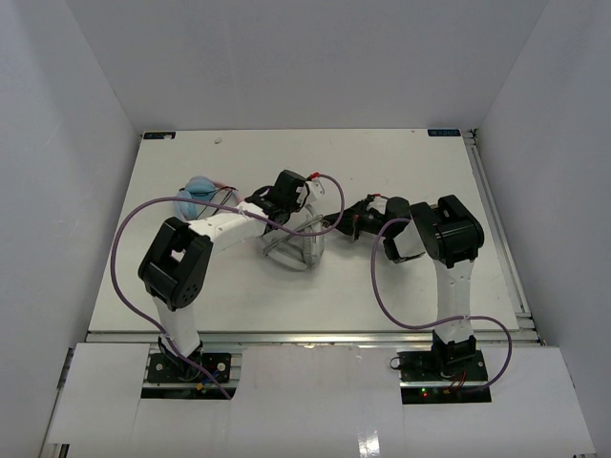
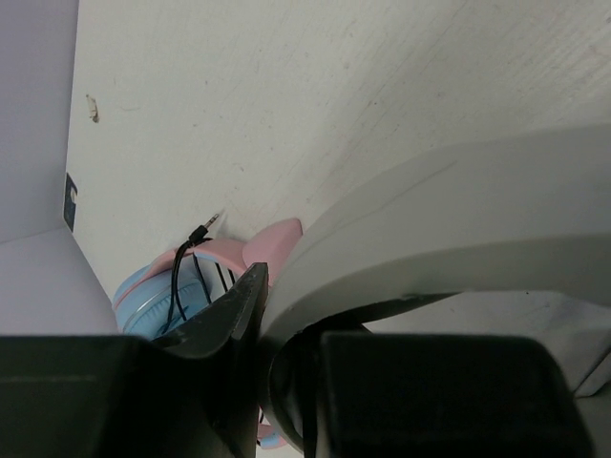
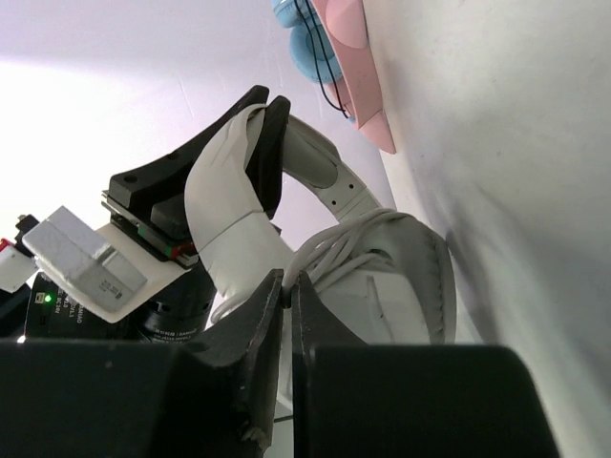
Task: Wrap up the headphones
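One pair of headphones (image 1: 304, 243) at mid-desk, headband clamped in the left fingers (image 2: 234, 310), thin cable pinched by the clenched right fingers (image 3: 253, 329), white desk (image 1: 382, 162) beneath, blue-and-pink bundle (image 1: 199, 198) near on the left, pale walls (image 1: 286, 57) around.

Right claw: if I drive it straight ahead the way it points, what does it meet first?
The headphones: their ear cup, with cable across it, sits right at the right claw tips. The left claw on the headband is farther along, depth unclear.
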You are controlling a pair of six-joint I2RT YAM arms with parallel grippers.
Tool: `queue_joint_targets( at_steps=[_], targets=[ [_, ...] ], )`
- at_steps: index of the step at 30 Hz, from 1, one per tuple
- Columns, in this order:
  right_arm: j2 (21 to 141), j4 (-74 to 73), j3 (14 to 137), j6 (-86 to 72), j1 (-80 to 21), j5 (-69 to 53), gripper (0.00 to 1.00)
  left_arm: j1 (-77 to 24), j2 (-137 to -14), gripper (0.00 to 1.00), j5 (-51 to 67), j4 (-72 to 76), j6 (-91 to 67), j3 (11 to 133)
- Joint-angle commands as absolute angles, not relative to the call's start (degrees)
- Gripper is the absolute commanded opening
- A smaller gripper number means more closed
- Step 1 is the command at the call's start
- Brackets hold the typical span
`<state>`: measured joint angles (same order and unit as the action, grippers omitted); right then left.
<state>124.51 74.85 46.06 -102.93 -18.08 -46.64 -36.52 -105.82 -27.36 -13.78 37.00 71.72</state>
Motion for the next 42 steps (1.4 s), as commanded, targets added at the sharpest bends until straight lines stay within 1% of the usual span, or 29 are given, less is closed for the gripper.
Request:
queue_joint_targets(
  at_steps=[1,13,18,23,26,35,37,39,42],
  targets=[
    [126.02,108.19,48.78,-103.8,-16.93,-44.65,0.1,-36.47,-109.35,0.03,-22.99,-20.36,38.75,67.78],
    [127.15,108.19,47.6,-105.55,-15.12,-43.77,0.11,-36.56,-112.25,0.21,-28.18,-21.09,38.37,69.78],
    [126.9,108.19,45.96,-105.03,-15.12,-43.67,0.11,-36.49,-111.84,0.26,-26.11,-22.62,36.2,71.56],
    [126.77,108.19,44.11,-104.4,-15.12,-43.25,0.11,-36.47,-113.27,0.27,-26.53,-22.98,35.91,71.83],
    [127.25,108.19,43.79,-104.24,-15.12,-43.4,0.11,-36.47,-114.48,0.32,-26.23,-23.85,35.35,72.38],
    [127.5,108.19,43.37,-104.07,-15.12,-42.81,0.1,-35.85,-113.89,0.36,-23.13,-24.37,34.1,73.3],
    [128.02,108.19,43.66,-104.33,-15.12,-42.82,0.1,-35.73,-113.52,0.41,-22.99,-23.73,34.01,73.21],
    [128.42,108.19,43.59,-104.86,-15.12,-42.6,0.1,-35.58,-112.85,0.48,-22.35,-23.11,33.72,72.93],
    [128.69,108.21,43.28,-104.87,-15.12,-42.31,0.1,-35.42,-111.85,0.64,-21.67,-22.13,33.38,72.65]
  ],
)
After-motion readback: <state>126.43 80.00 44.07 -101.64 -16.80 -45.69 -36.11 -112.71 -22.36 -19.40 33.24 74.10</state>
